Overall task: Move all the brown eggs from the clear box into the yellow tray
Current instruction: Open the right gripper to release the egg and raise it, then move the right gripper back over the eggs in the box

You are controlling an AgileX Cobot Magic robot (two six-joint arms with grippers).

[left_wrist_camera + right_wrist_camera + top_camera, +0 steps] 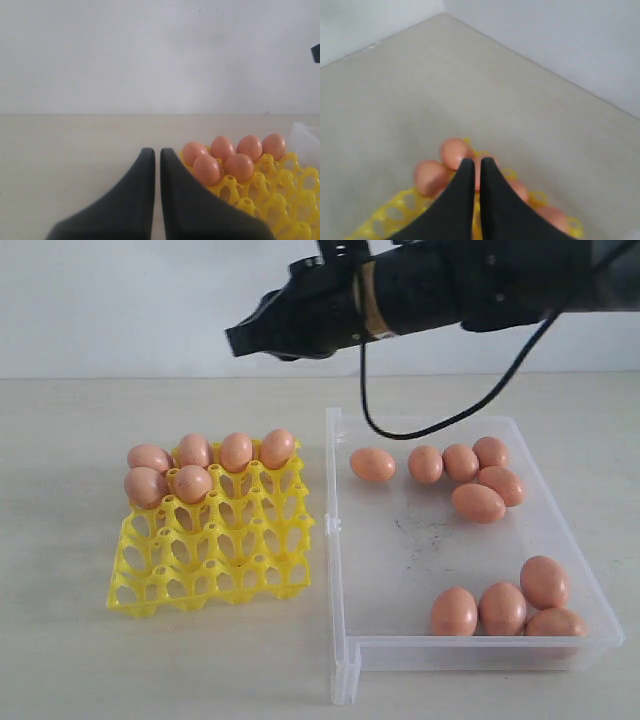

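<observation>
We log right fingers [462, 192] together, empty (left fingers [132, 192] likewise); dropping unopened onto loose brown eggs [478, 502] in the clear box [420, 545] could crack or scatter them.

Eggs [478, 502]: uniform orange-brown, no markings. Tray [228, 562]: bright yellow lattice; box [420, 540]: colourless, transparent, dark scuffs on floor. Worktop [60, 660] pale beige; right hand [238, 339] and left hand [155, 152] black.
</observation>
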